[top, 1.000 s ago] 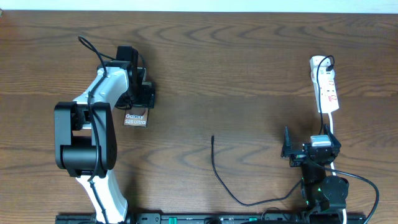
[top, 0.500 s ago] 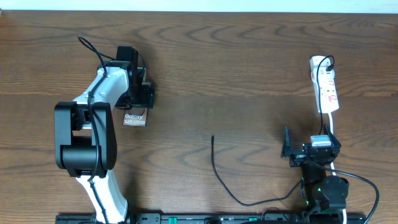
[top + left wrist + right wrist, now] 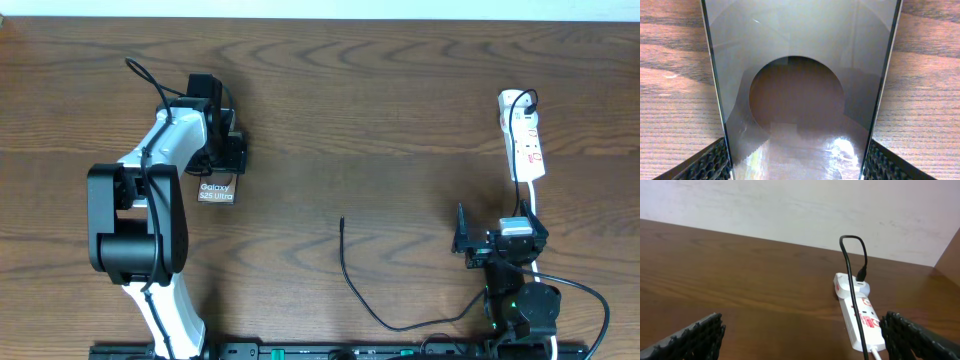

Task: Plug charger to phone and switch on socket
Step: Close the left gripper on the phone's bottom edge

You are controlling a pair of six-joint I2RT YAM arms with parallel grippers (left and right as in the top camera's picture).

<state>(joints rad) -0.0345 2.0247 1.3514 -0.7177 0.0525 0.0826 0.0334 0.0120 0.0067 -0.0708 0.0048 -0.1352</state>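
Observation:
The phone (image 3: pixel 217 191) lies flat on the table's left side, its white "Galaxy S25 Ultra" text showing. My left gripper (image 3: pixel 229 156) is at the phone's far end. In the left wrist view the phone (image 3: pixel 800 75) fills the gap between the two fingers (image 3: pixel 797 162), which press its side edges. The charger (image 3: pixel 345 262) lies loose at centre, its plug tip pointing away. The white socket (image 3: pixel 525 140) lies at far right with a black cable plugged into its far end. My right gripper (image 3: pixel 478 243) is open and empty near the socket (image 3: pixel 860 317).
The socket's white cord (image 3: pixel 533 205) runs back past my right arm. The black cable (image 3: pixel 852 280) lies along the socket's top. The left arm's body (image 3: pixel 140 220) covers the near left of the wooden table (image 3: pixel 400 130).

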